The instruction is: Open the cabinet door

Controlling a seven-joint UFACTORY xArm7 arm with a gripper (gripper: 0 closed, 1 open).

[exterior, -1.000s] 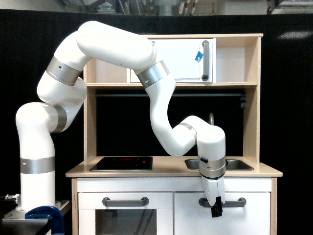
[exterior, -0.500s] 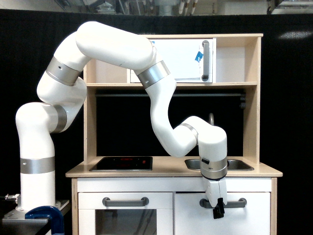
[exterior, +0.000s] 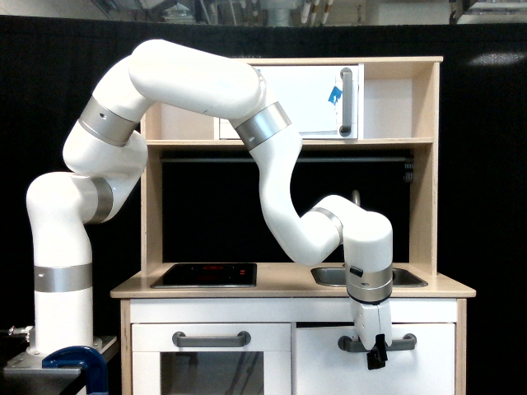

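At the lower right of the wooden toy kitchen [exterior: 424, 189], the plain white rectangular cabinet door [exterior: 329, 370] sits slightly open under the sink. Its grey bar handle [exterior: 399, 342] runs horizontally, from 9 to 3 o'clock. The white jointed arm [exterior: 280, 189] descends from 12 o'clock; its black gripper [exterior: 378, 355] overlaps the handle's middle. Jaw opening cannot be determined.

Gripper [exterior: 377, 355] hangs before the cabinet door [exterior: 375, 370] handle [exterior: 402, 342], below the sink [exterior: 403, 277], at the oven door's [exterior: 210, 362] right in the exterior view.
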